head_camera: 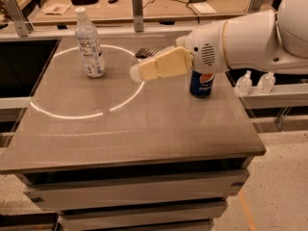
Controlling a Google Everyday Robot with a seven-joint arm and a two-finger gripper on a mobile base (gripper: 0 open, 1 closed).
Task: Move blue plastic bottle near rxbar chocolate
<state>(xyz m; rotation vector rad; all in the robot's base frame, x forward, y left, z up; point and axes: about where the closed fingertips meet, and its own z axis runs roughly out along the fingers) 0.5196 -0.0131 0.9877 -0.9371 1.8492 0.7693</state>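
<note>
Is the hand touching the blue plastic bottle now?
Apart. The camera view shows bare table between the hand, over the table's middle, and the blue plastic bottle.
</note>
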